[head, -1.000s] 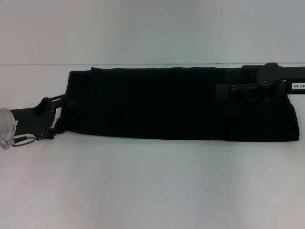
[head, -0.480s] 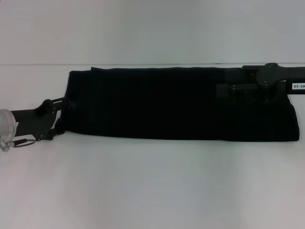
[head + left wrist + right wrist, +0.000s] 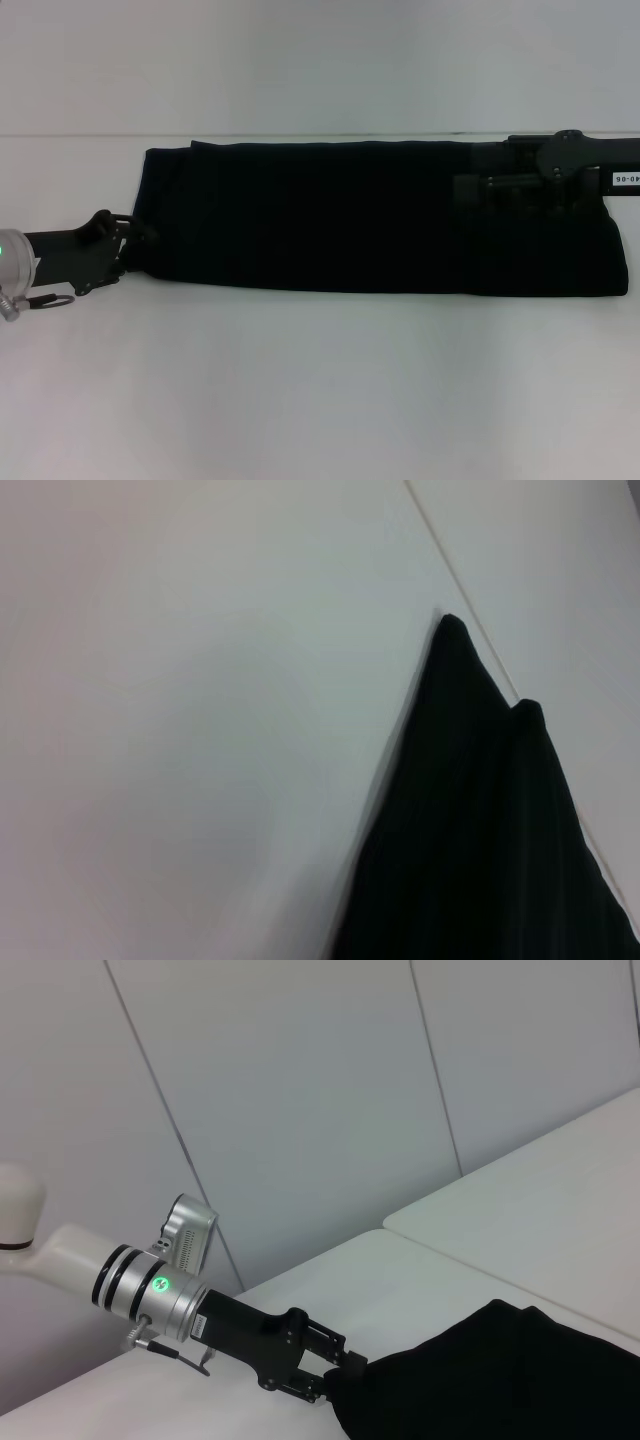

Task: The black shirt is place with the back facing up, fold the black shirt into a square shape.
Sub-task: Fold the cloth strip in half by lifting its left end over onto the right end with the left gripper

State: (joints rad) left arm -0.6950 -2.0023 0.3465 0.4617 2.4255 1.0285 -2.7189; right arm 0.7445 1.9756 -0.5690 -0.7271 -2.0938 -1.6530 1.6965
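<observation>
Shirt [image 3: 370,215] folded long. Left gripper [image 3: 335,1368] jaws closing on 9 o'clock end, clear only from right wrist; right gripper [image 3: 500,190] jaws unreadable.

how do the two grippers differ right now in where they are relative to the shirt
The left gripper sits at the black shirt's left end, low at its edge. The right gripper lies over the shirt's right part, reaching in from the right side. Both are black but only the left one touches the shirt.

White table [image 3: 320,380] before a pale panelled wall [image 3: 300,1110]
</observation>
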